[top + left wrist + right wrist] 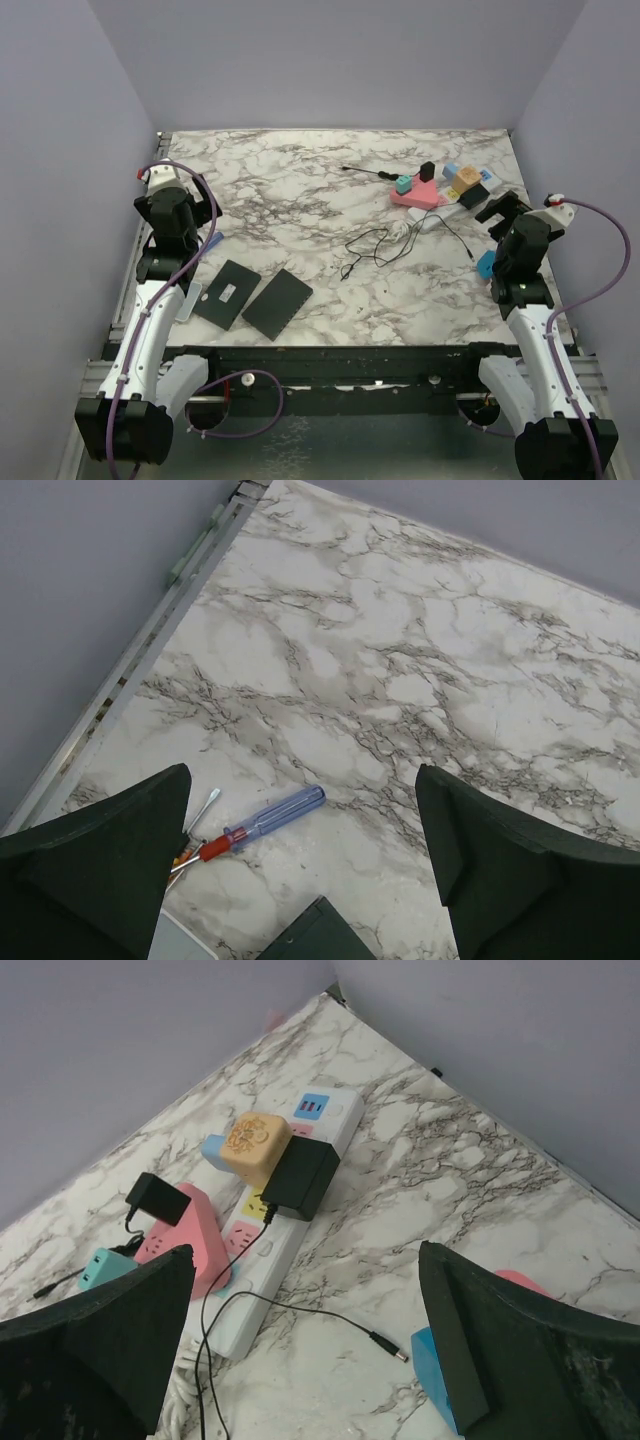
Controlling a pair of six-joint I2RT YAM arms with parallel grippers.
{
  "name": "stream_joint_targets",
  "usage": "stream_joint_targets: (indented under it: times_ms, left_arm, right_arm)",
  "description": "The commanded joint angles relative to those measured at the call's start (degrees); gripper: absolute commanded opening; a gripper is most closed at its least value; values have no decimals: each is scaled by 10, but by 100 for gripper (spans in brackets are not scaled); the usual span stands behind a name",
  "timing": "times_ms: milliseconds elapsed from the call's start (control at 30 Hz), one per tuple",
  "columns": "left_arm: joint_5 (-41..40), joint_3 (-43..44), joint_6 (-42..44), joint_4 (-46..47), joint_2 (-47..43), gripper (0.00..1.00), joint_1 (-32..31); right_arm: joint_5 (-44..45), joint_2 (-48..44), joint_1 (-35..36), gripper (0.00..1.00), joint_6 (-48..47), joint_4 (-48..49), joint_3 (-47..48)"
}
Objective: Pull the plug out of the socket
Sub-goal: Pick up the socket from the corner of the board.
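The socket, a long white power strip with coloured outlets, lies at the far right of the table. A black plug adapter sits in it, with a tan cube adapter right beside it; the black one also shows in the top view. Its thin black cable ends in a loose barrel tip. My right gripper is open and empty, above the table just near and right of the strip. My left gripper is open and empty at the far left.
A pink power cube with a small black plug and a teal piece lies left of the strip. A blue block is under my right finger. A screwdriver and two black pads lie at the left.
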Motion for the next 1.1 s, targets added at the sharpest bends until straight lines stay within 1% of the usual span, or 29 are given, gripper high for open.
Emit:
stream_joint_targets:
  times_ms: [0, 100, 233, 367, 467, 567, 733, 867, 1000, 1067]
  left_arm:
    - [-11, -4, -6, -2, -6, 99, 5]
    - [-10, -4, -8, -3, 1, 99, 7]
    - [10, -5, -4, -3, 3, 99, 7]
    - [9, -10, 6, -12, 2, 99, 9]
    - [19, -13, 6, -11, -4, 99, 9]
    - [33, -14, 10, -11, -6, 99, 9]
    - [37, -14, 13, -10, 3, 99, 9]
    - [44, -13, 13, -11, 9, 99, 9]
    - [48, -14, 12, -10, 6, 99, 8]
    - [50, -14, 13, -10, 5, 99, 8]
  right_arm:
    - [2, 4, -1, 100, 8, -8, 2]
    - [8, -1, -2, 100, 15, -12, -2]
    - [1, -14, -1, 100, 33, -21, -19]
    - [60, -31, -2, 100, 84, -78, -26]
    - [74, -45, -2, 100, 110, -102, -54]
    - [70, -47, -7, 100, 114, -117, -65]
    - [52, -9, -34, 100, 112, -142, -47]
    - [18, 30, -87, 100, 94, -155, -29]
    - [55, 80, -104, 100, 115, -195, -10]
    - [57, 85, -105, 100, 121, -198, -13]
